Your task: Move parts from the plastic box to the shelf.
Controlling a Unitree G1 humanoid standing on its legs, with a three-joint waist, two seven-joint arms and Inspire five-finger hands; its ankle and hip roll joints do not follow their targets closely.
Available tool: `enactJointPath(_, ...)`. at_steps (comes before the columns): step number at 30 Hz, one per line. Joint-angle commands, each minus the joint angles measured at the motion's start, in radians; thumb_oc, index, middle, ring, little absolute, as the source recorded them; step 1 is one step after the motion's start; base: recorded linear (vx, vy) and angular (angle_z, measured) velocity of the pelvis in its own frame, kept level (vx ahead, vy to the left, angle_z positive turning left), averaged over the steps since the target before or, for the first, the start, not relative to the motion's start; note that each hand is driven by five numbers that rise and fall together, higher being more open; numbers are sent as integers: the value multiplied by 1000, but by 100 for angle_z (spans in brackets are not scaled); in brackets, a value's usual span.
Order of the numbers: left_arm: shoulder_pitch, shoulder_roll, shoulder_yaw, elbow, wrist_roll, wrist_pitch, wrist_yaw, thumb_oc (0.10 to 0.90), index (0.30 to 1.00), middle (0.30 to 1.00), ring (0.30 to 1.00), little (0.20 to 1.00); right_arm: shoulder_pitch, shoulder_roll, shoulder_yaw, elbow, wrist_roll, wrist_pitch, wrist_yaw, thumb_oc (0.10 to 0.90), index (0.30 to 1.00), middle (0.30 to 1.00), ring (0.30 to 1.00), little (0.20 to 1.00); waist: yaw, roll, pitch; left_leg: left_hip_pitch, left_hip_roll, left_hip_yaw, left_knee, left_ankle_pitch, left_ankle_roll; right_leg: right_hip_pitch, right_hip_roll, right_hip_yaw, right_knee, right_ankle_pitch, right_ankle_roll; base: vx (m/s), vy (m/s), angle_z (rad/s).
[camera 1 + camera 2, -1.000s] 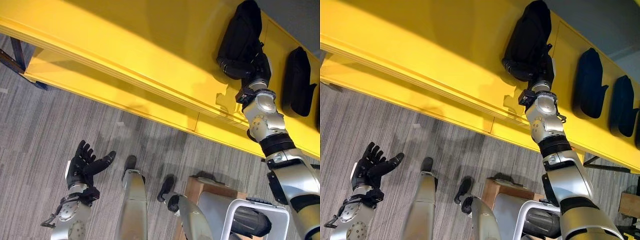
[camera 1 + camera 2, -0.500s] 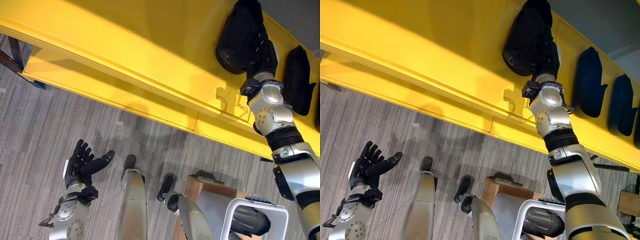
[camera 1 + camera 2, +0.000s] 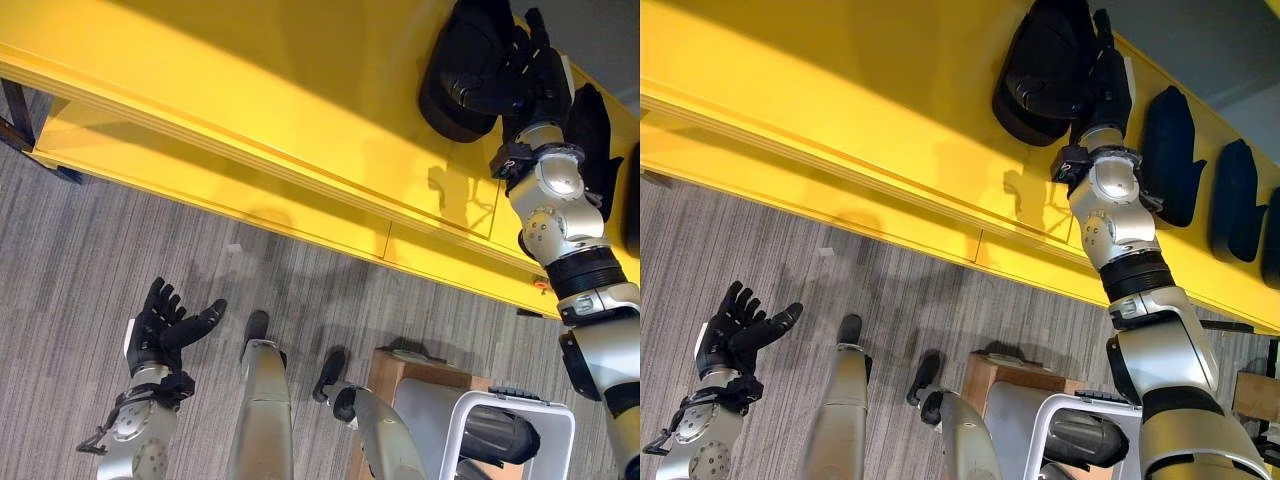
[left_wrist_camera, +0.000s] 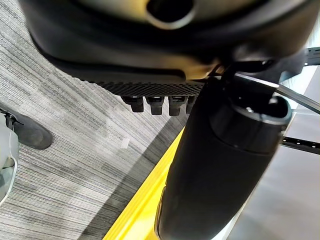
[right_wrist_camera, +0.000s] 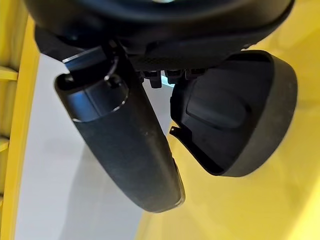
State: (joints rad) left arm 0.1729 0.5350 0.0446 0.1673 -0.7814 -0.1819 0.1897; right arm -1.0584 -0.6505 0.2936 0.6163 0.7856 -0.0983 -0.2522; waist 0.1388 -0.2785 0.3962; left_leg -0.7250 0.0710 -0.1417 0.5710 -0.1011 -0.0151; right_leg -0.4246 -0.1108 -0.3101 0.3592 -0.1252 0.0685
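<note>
A black moulded part (image 3: 465, 70) lies on the yellow shelf (image 3: 300, 110) at the upper right. My right hand (image 3: 538, 65) is lifting away from the part's right side with its fingers straight and open. In the right wrist view the part (image 5: 235, 115) sits just past the thumb (image 5: 125, 145), apart from it. The white-rimmed plastic box (image 3: 465, 425) stands at the bottom right with another black part (image 3: 500, 440) inside. My left hand (image 3: 165, 325) hangs open and empty over the floor at the lower left.
More black parts (image 3: 1165, 155) (image 3: 1230, 200) lie in a row further right on the shelf. The box rests on a brown wooden stand (image 3: 400, 375). The shelf's front lip (image 3: 250, 210) runs across above grey carpet (image 3: 90, 260).
My right hand has risen a little beside the black part, its fingers still open. The left hand has stayed put.
</note>
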Motion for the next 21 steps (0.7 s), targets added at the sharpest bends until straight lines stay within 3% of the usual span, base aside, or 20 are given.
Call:
enactJointPath(1,26,29,30,-43,-1,-59,-17,900,1000,1000,1000,1000,-31,-134,-57,-61,-33,-97,-18,900,1000,1000,1000,1000,-15,3,-91,33,35,-44,3,-75,-14,63,-47,42,64,-15,53,0,0,0)
enactJointPath(9,23,23,16,-32,1,-61,-26,900,1000,1000,1000,1000,5,-147,-67,-105,-114,-92,-21,900,1000,1000,1000,1000,-18,19,-95,36,32,-41,11,-82,-11,64,-50,46,72,-18,57,0,0,0)
enactJointPath(16,25,48,15,-31,12,-69,-69,900,1000,1000,1000,1000,-74,-281,126,-108,-247,-35,101,900,1000,1000,1000,1000,-9,42,-98,42,27,-32,25,-83,-11,60,-62,47,95,-31,56,0,0,0)
enactJointPath(21,20,72,-2,-33,4,-67,-102,900,1000,1000,1000,1000,-173,-306,266,-50,-274,-15,166,900,1000,1000,1000,1000,-2,64,-102,53,23,-28,38,-85,-12,56,-76,52,121,-46,49,-5,-5,-3)
